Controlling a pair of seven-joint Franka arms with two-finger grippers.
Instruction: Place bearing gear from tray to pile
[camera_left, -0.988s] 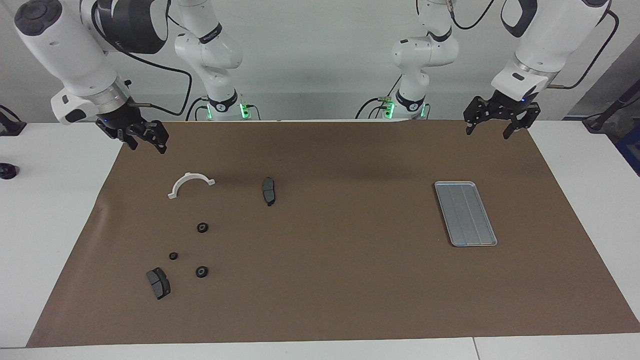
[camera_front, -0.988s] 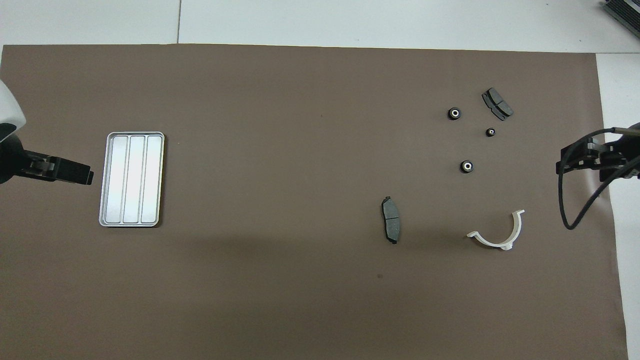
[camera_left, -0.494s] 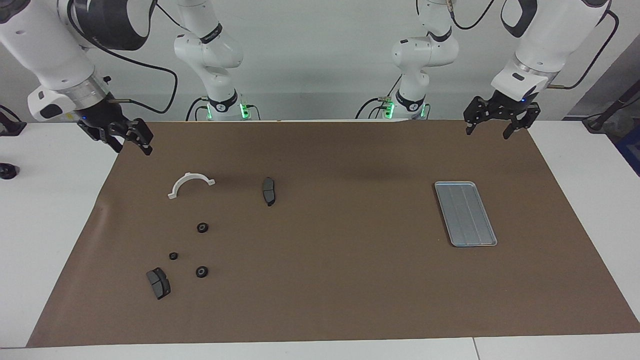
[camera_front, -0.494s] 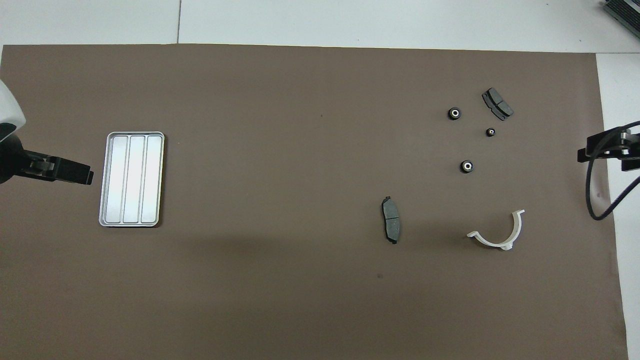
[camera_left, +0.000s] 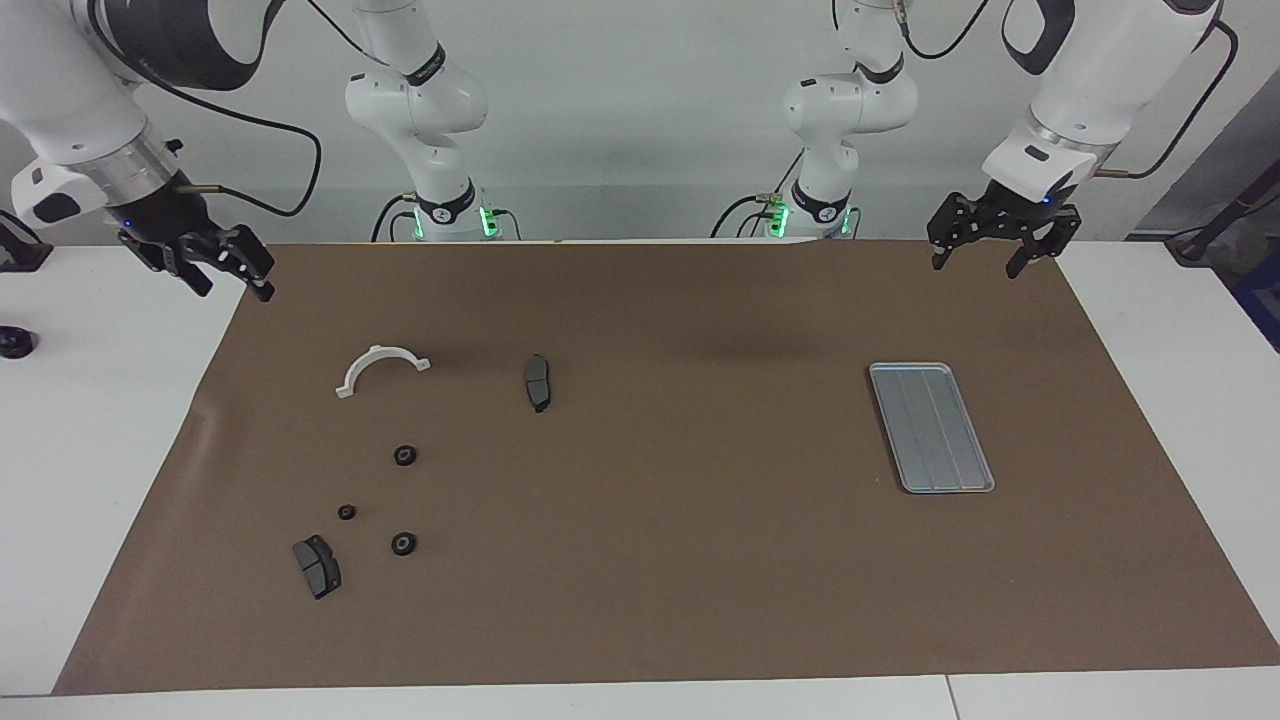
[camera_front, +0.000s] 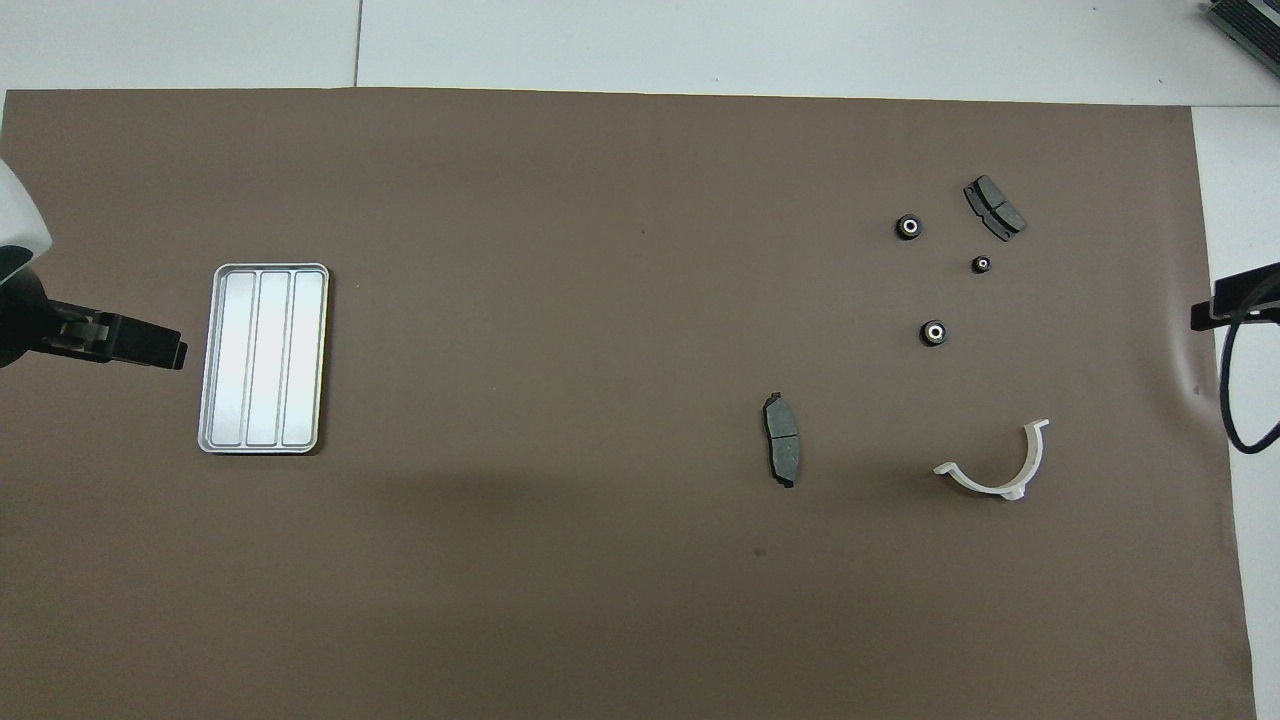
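Both claws hang in the air, holding nothing. My right claw (camera_left: 225, 272) is over the side edge of the brown mat (camera_left: 660, 470) at the right arm's end of the surface (camera_left: 110, 420), its fingers spread apart with only air between them. My left claw (camera_left: 1000, 247) is over the mat near the tray, at the left arm's end, its 2 fingers likewise parted and gripping nothing; this arm waits.

Tray (camera_left: 931, 427): lies flat on the mat toward the left arm's end, ridges running lengthwise. No part lies in it in either view (camera_front: 263, 358).

Pile, toward the right arm's end, all parts resting on the mat and apart from one another:
- 1 white half-ring bracket (camera_left: 381, 368), nearest to my bases of the group.
- 1 dark brake pad (camera_left: 538, 382), beside the bracket, toward the middle of the mat.
- 3 small black round gears: 1 gear (camera_left: 404, 455) farther from me than the bracket, 1 smaller gear (camera_left: 346, 512) farther out, and 1 gear (camera_left: 403, 543) farther out again.
- 1 second brake pad (camera_left: 317, 566), farthest from my bases, near the smaller gear.

In the overhead view the 3 gears (camera_front: 934, 333) show pale centres.
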